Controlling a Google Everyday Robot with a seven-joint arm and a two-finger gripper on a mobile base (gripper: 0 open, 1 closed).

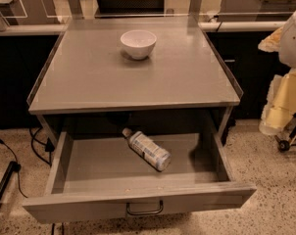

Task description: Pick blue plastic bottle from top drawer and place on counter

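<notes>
The blue plastic bottle lies on its side in the open top drawer, near the middle, with its white cap pointing back left. The drawer is pulled far out, and its bar handle is at the centre of the front panel. The counter above it is flat and grey, with low rims along its sides. A white bowl stands on the counter near the back centre. My gripper is partly in view at the right edge. A white rounded part also shows at the right edge, perhaps my arm.
The yellowish and white things at the right of the cabinet are my open gripper, held in the air. Black cables lie on the speckled floor at the left. Railings and a dark chair back stand behind the counter.
</notes>
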